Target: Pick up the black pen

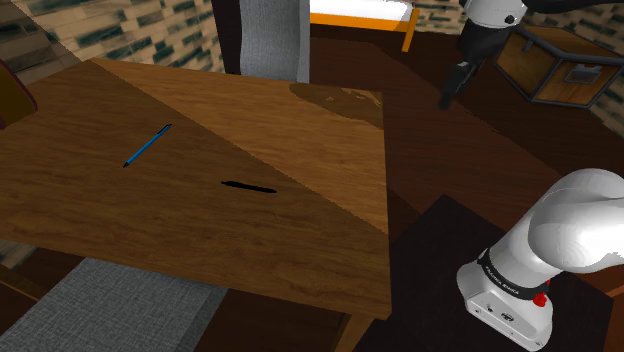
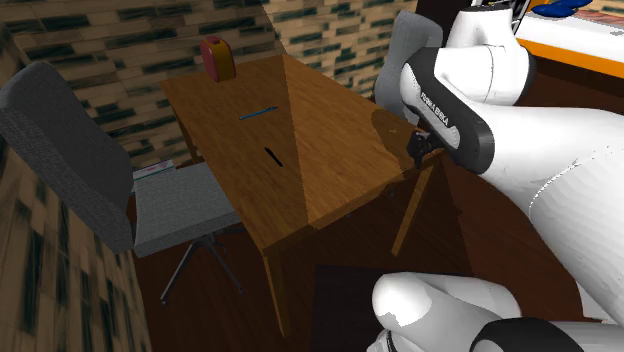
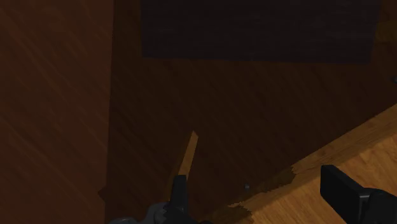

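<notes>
The black pen [image 1: 248, 186], a slim dark stick, is found lying flat on the brown wooden table [image 1: 330, 150], near the middle of the top and inside its shaded half. A slim blue pen [image 1: 148, 145] is recorded further toward the shoulder view's left, apart from it.

The all-black two-finger gripper [image 1: 449, 98] is observed off the table, beyond its edge at the shoulder view's right. It is above the dark floor [image 1: 430, 150] and well apart from the black pen. In the wrist view the fingers [image 3: 347, 191] are seen standing widely separated, with nothing clasped between them. A lit corner of the table and one wooden table leg [image 3: 189, 156] are noted below the gripper.

A grey upholstered chair [image 2: 170, 205] is placed at the table's side on the second exterior view's left, and a second grey chair [image 1: 272, 40] at the far side. A red and yellow rounded object [image 2: 217, 58] is noted standing at the far table edge. A wooden crate [image 1: 555, 60] is recorded on the floor behind the gripper.
</notes>
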Controlling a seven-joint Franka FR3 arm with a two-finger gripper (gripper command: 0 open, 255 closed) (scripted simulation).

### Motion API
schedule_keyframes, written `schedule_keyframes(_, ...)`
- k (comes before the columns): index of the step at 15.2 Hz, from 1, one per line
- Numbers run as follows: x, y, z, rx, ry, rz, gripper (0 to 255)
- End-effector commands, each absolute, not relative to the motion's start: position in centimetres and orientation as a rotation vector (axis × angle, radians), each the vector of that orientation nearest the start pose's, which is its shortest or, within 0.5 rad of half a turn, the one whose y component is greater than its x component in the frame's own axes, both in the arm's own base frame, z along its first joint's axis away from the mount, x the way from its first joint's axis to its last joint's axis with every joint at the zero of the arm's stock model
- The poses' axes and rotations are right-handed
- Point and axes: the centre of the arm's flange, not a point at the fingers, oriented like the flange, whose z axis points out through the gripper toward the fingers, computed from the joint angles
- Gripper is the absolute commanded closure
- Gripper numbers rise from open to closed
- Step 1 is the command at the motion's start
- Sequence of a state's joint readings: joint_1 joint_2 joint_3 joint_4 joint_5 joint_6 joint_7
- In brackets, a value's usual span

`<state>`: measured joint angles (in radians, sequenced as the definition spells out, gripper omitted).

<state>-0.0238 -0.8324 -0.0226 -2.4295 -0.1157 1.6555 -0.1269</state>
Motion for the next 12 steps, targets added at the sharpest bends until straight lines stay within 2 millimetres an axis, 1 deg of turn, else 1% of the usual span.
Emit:
schedule_keyframes(1, 30.1, -2.7, 57.8, -3.240, -0.152, -0.081, 0)
schedule_keyframes(7, 35.0, 3.0, 56.1, -3.195, -0.294, -0.042, 0)
schedule_keyframes(12, 38.6, 8.1, 54.7, -3.152, -0.410, -0.011, 0)
